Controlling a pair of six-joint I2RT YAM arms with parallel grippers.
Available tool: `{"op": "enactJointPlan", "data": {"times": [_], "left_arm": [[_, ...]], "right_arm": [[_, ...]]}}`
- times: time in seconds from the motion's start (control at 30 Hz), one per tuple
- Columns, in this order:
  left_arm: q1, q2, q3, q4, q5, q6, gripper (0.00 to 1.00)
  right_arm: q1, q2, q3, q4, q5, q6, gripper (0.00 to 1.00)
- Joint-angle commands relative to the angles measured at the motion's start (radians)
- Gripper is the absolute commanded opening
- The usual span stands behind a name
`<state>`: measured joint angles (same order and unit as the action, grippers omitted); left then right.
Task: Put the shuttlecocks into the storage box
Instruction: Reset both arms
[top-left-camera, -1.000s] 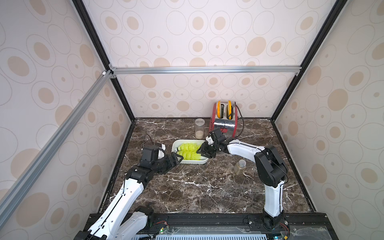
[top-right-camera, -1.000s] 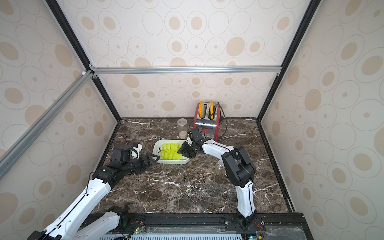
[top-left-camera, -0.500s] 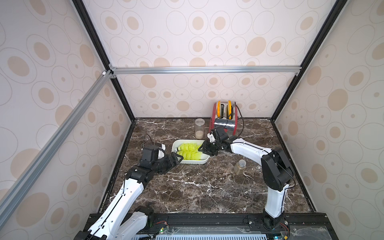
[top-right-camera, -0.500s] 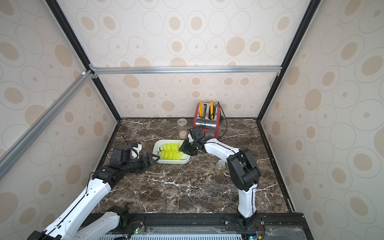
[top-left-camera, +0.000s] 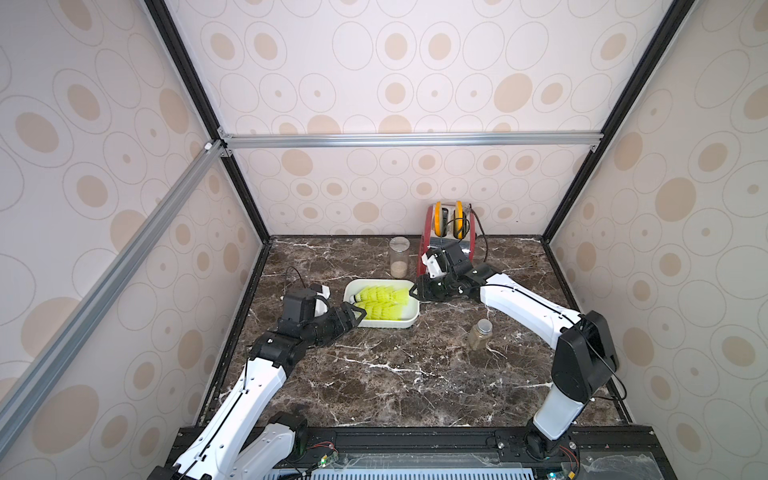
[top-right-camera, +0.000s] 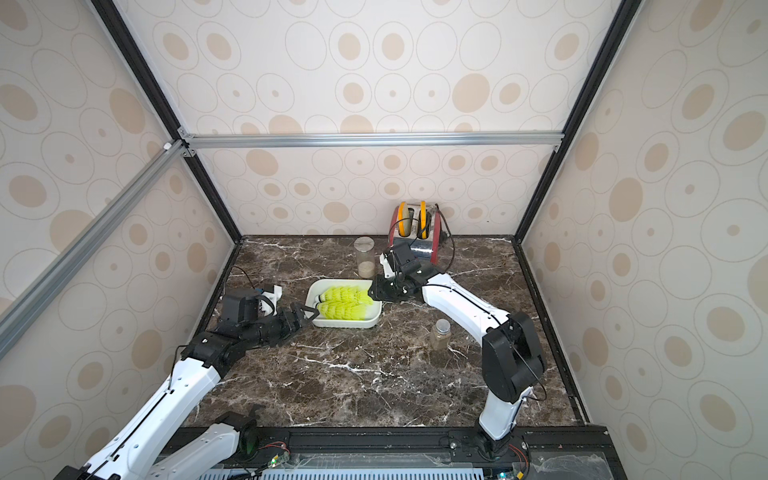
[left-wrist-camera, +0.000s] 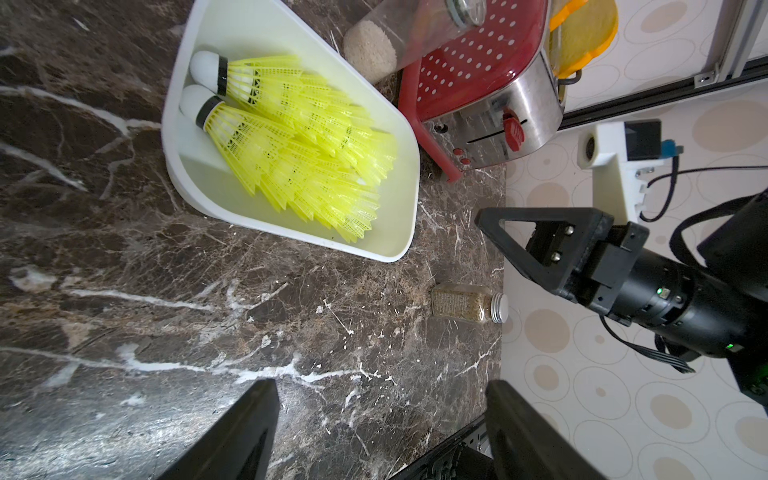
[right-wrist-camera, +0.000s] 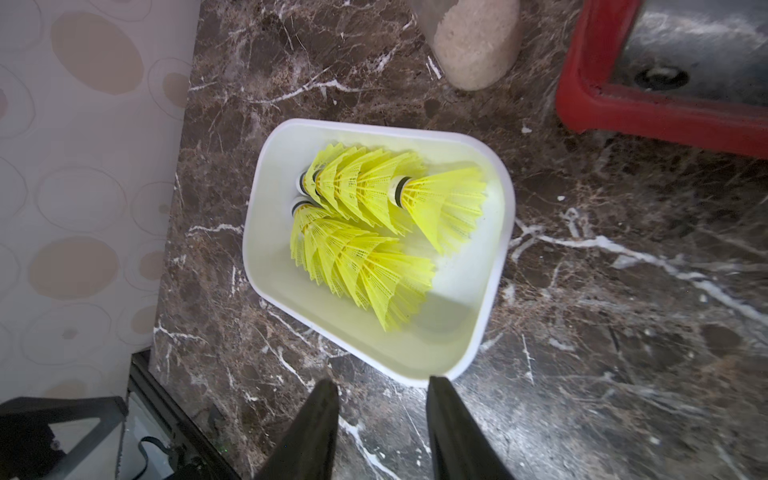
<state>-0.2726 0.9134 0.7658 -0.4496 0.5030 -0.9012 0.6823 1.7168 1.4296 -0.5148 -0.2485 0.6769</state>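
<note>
The shuttlecocks (top-left-camera: 380, 302) all appear to lie inside the storage box (top-left-camera: 386, 324). They rest on their sides in two nested rows, with the white tips pointing to the box's end nearest the left arm. In the right wrist view, the last shuttlecock of one row sits only loosely in the one ahead of it, and its skirt reaches close to the box's opposite end wall. No stray shuttlecock shows on the marble surface (top-left-camera: 395, 374) around the box in any view.

The left gripper (top-left-camera: 357, 312) hovers just beside the box's tip-side end, its jaws wide apart and holding nothing. The right gripper (right-wrist-camera: 382, 384) hangs just outside the box's opposite end, near the far corner. Its jaws stand moderately apart, narrower than the left's, and are also empty.

The loading step looks finished, and what is in hand seems to be the clearing away after the last drop. The next move would call for both arms to back off from the box without catching its rolled rim or dragging it. The right arm has least room, because the red toaster (top-left-camera: 446, 245) and the tall jar (top-left-camera: 399, 257) stand just beyond the box's far side. A small jar (top-left-camera: 480, 334) stands apart from the box's near corner.
</note>
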Motion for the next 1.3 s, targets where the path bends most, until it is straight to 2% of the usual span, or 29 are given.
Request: {"op": "enactJointPlan", "data": {"times": [0.0, 0.23, 0.33, 0.37, 0.4, 0.6, 0.63, 0.8, 0.93, 1.13, 1.2, 1.27], "left_arm": [[-0.005, -0.013, 0.052, -0.002, -0.012, 0.022, 0.81], [-0.005, -0.013, 0.071, -0.035, -0.027, 0.058, 0.82], [-0.006, -0.016, 0.079, -0.052, -0.033, 0.074, 0.83], [-0.005, -0.018, 0.082, -0.057, -0.035, 0.08, 0.83], [-0.006, -0.018, 0.085, -0.062, -0.038, 0.084, 0.83], [-0.005, -0.024, 0.112, -0.111, -0.063, 0.119, 0.89], [-0.005, -0.024, 0.117, -0.118, -0.064, 0.125, 0.99], [-0.004, -0.041, 0.143, -0.159, -0.081, 0.167, 0.99], [-0.005, -0.053, 0.178, -0.239, -0.149, 0.194, 0.99], [-0.005, -0.041, 0.291, -0.374, -0.313, 0.28, 0.99], [-0.005, -0.028, 0.339, -0.431, -0.4, 0.302, 0.99], [-0.006, -0.02, 0.391, -0.5, -0.563, 0.29, 0.99]], "right_arm": [[-0.003, -0.062, 0.007, -0.086, 0.043, -0.141, 0.43], [0.0, -0.16, -0.043, -0.16, 0.053, -0.278, 0.56], [-0.001, -0.211, -0.075, -0.175, 0.053, -0.319, 0.68], [-0.001, -0.227, -0.089, -0.18, 0.055, -0.329, 0.89], [-0.001, -0.241, -0.101, -0.189, 0.058, -0.337, 1.0], [-0.001, -0.34, -0.174, -0.192, 0.069, -0.338, 1.0], [-0.001, -0.356, -0.188, -0.183, 0.071, -0.342, 1.0], [-0.001, -0.413, -0.218, -0.169, 0.082, -0.378, 1.0], [0.0, -0.465, -0.224, -0.176, 0.135, -0.406, 1.0], [-0.001, -0.54, -0.194, -0.231, 0.365, -0.47, 1.0], [-0.001, -0.55, -0.182, -0.242, 0.438, -0.486, 1.0], [-0.002, -0.558, -0.158, -0.259, 0.5, -0.503, 1.0]]}}
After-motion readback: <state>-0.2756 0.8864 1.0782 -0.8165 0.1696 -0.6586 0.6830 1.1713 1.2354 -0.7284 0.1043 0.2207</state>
